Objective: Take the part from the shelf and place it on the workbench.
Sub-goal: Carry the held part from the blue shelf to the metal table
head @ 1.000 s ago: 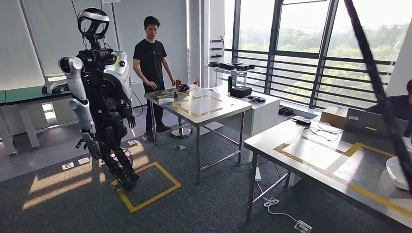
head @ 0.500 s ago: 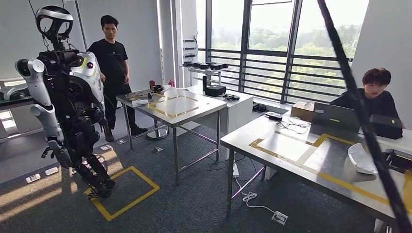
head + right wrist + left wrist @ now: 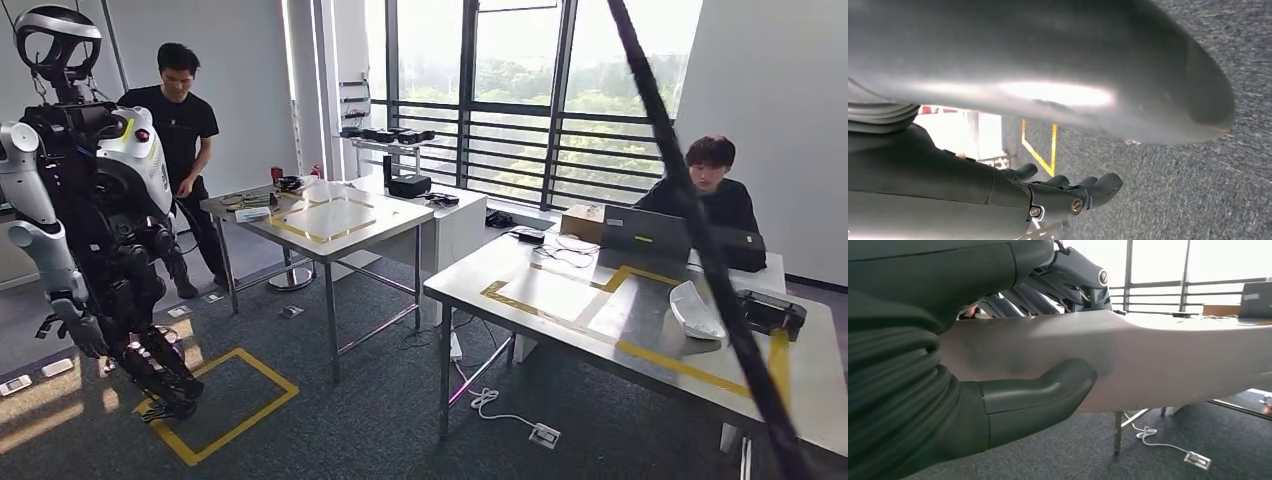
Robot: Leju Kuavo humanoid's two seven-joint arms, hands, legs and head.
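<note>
We carry a long pale part (image 3: 1148, 360) in our left hand across a workshop.

From the left we see a second robot (image 3: 90, 200) on a yellow floor square (image 3: 215, 405), a person in black (image 3: 180, 130) behind a steel table (image 3: 320, 220), then a nearer table (image 3: 640, 330) with a white part (image 3: 695, 310) on it and a seated person (image 3: 710, 190) at a laptop (image 3: 645, 232). Our left hand (image 3: 1013, 380) grips the part, thumb under and fingers over; our right hand (image 3: 1048, 192) is open and empty above the floor.

Smooth matt part (image 3: 1158, 355), steel workbench (image 3: 640, 330)
</note>
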